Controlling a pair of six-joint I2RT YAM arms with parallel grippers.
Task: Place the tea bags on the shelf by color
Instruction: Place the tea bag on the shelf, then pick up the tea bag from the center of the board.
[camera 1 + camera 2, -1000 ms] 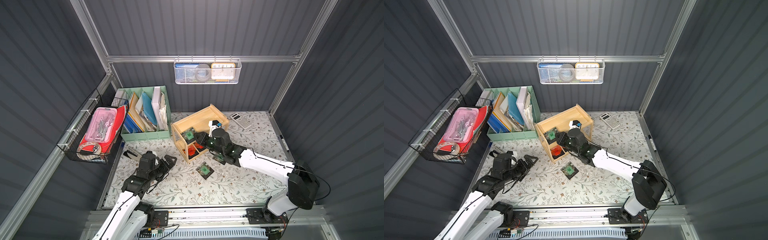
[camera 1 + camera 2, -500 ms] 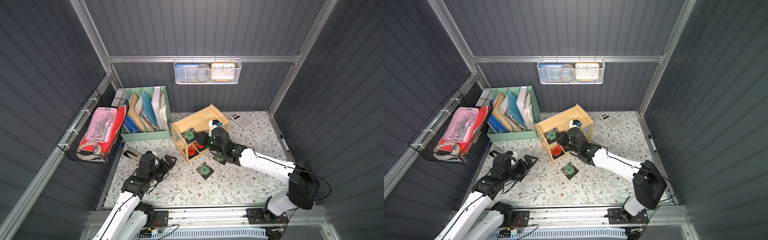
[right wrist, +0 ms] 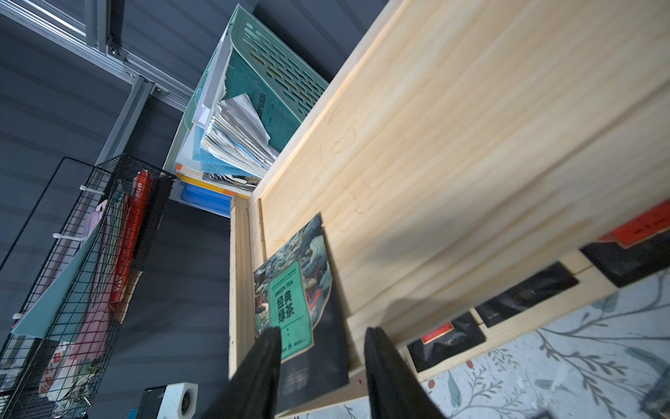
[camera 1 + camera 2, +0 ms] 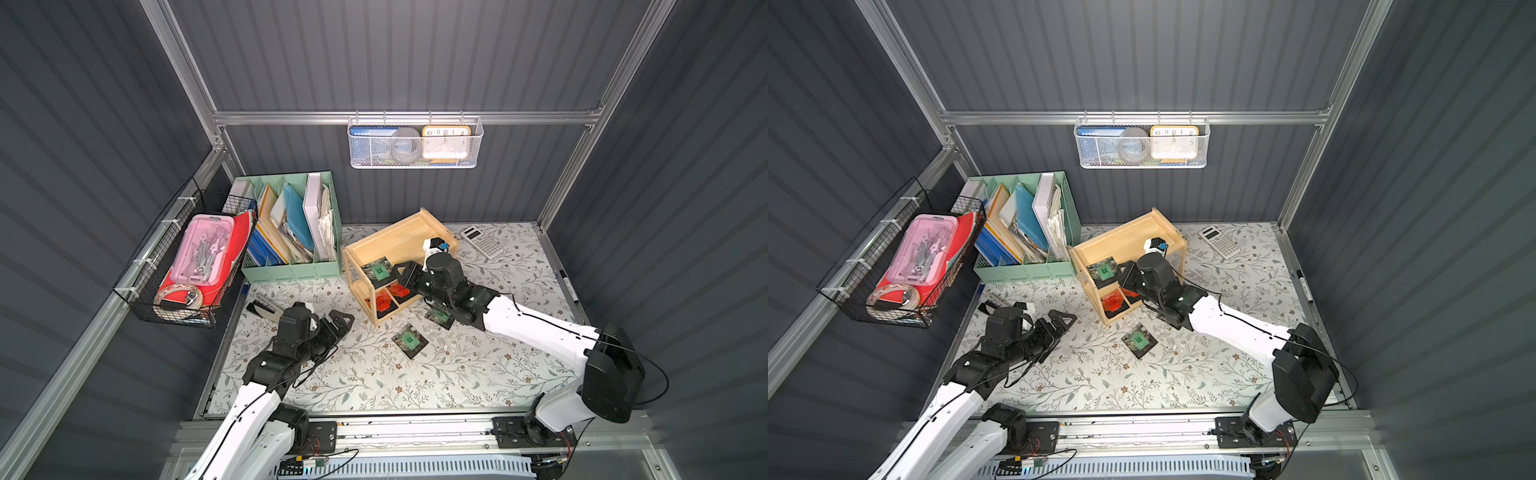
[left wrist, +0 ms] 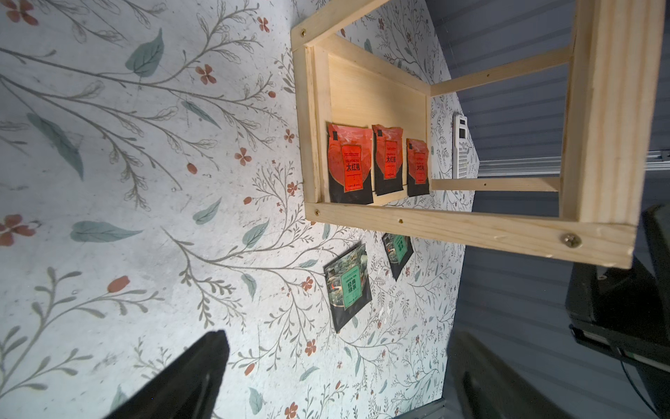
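While the right jaws stand apart: right gripper (image 3: 322, 332) reaches in over the front rim of the small two-tier shelf of light natural wood (image 3: 471, 109). Its black fingers (image 3: 268, 362) are a moderate gap apart and clamp nothing. One overlaps the bag's near edge, contact unclear.
Bag beneath them: flat square black tea bag with a green label (image 3: 292, 290), lying flat on the shelf's top tier, tucked into an end corner.
Bottom tier: three black tea bags with orange-red labels (image 5: 350, 163), lined up in a row on the shelf's lower tray.
In front of the shelf: two green-label tea bags on the floral-print mat (image 4: 374, 374). One (image 4: 409, 340) sits just off the shelf's front, and one (image 4: 438, 316) is closer in, partly under the right arm.
Left jaws: left gripper (image 4: 338, 322) spread wide and empty, near the shelf's front corner.
Step in hand: looks like the let-go of the first green bag up top. Reds appear done.
Next move calls for: backing straight out of the shelf without dragging that bag, then dropping low for a thin, flat pick off the mat.
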